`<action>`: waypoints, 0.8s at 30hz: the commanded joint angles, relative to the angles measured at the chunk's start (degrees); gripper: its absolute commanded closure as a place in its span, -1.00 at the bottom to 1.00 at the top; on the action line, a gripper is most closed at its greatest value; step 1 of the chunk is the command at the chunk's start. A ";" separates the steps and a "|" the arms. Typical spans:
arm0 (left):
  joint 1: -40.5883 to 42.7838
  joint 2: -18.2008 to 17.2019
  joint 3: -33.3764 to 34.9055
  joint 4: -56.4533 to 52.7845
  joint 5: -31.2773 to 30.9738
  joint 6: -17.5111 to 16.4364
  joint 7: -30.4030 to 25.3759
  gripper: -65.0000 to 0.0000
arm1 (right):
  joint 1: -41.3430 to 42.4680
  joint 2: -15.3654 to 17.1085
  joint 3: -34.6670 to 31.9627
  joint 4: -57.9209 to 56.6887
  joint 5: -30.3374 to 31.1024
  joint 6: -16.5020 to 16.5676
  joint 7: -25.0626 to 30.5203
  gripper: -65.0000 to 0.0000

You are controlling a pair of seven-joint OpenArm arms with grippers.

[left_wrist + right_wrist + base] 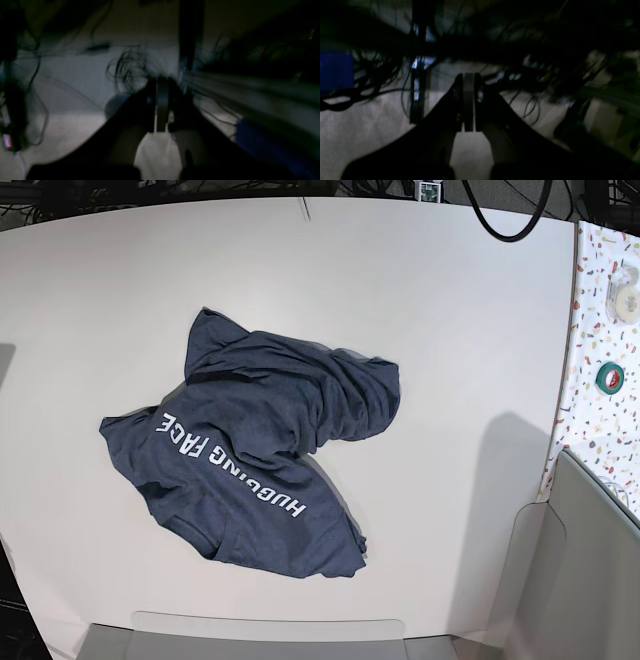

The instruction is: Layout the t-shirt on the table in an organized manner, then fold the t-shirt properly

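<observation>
The t-shirt (pixel 255 445) lies crumpled mid-tabletop (pixel 450 300), white lettering up and one part bunched toward the right. Nothing lies on it. A speckled strip (pixel 600 330) along the right edge carries a green tape roll (pixel 610 377) and a white roll (pixel 627 300), well apart from the shirt. My left fingers (pixel 162 107) and right fingers (pixel 468 102) are pressed together, holding nothing, over dim cable clutter (pixel 530 110).

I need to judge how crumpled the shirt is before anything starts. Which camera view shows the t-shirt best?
The base view. It shows the whole t-shirt bunched on the white table, with the white lettering facing up. Both wrist views are dark and blurred, showing only cables, floor and each gripper's shut jaws, with no shirt in them.
</observation>
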 commanded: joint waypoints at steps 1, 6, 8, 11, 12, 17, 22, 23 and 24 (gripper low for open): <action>1.64 -0.91 -0.16 2.47 0.14 0.27 -1.13 1.00 | -2.25 0.20 0.19 1.82 0.04 -0.25 0.90 1.00; 5.68 -2.23 -0.16 10.20 0.14 0.27 -1.04 1.00 | -5.33 1.96 0.27 7.18 0.04 -0.34 0.90 1.00; 7.27 -2.23 -0.16 12.84 0.14 0.27 -1.04 1.00 | -6.20 2.14 0.36 8.77 0.04 -0.34 0.90 1.00; 9.64 -2.23 -0.16 17.32 0.14 0.27 -1.04 1.00 | -7.52 2.31 0.36 11.75 0.04 -0.34 0.90 1.00; 10.61 -2.23 -0.16 18.99 0.14 0.27 -1.04 1.00 | -8.23 2.75 0.45 13.25 0.04 -0.34 0.90 1.00; 14.65 -3.81 1.33 28.75 0.14 0.27 -1.04 1.00 | -10.25 4.07 0.45 20.99 0.22 -0.34 0.90 1.00; 16.41 -7.33 5.55 37.46 0.14 0.27 -1.04 1.00 | -10.07 3.90 0.45 25.64 0.30 -0.43 0.90 1.00; 16.50 -7.86 6.17 38.77 0.14 0.27 -1.04 1.00 | -10.07 3.90 0.45 26.70 0.30 -0.43 0.90 1.00; 16.41 -8.12 6.78 39.83 0.23 0.27 -1.04 1.00 | -9.90 3.90 0.45 28.02 0.30 -0.43 0.90 1.00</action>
